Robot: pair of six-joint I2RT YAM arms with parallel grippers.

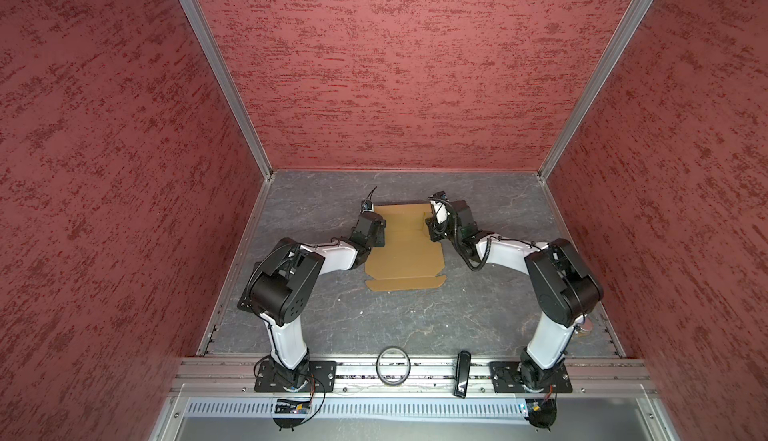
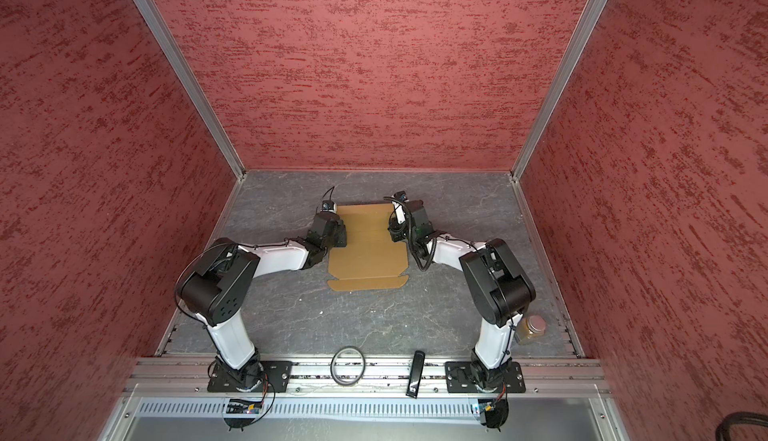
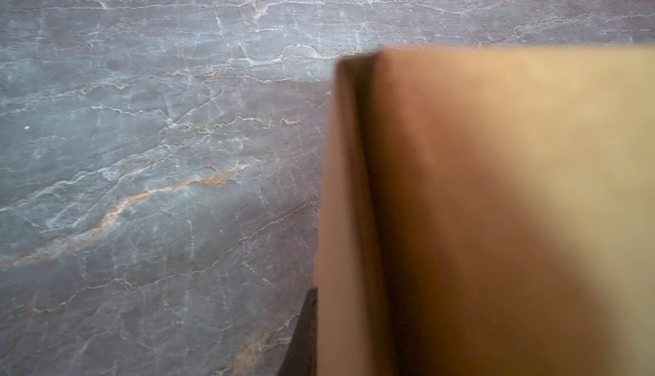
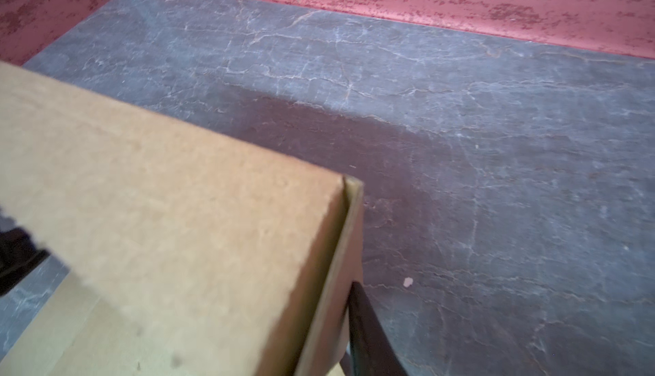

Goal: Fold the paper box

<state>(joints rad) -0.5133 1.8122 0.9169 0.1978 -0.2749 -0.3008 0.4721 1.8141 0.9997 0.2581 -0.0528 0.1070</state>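
Note:
The paper box (image 1: pixel 405 252) (image 2: pixel 365 248), a tan cardboard sheet, lies in the middle of the grey table, with its near flap (image 1: pixel 405 283) flat. My left gripper (image 1: pixel 379 233) (image 2: pixel 341 233) is at the box's left edge, shut on a raised side flap (image 3: pixel 340 215). Only one dark finger (image 3: pixel 301 338) shows, outside that flap. My right gripper (image 1: pixel 430 227) (image 2: pixel 392 227) is at the right edge. One finger (image 4: pixel 368 331) presses the outer face of the raised side flap (image 4: pixel 349 250). The cardboard hides the other finger.
Red textured walls close in the table on the left, right and far sides. On the front rail lie a grey ring (image 1: pixel 393 365) and a black device (image 1: pixel 462 373). A jar (image 2: pixel 532 329) stands by the right arm's base.

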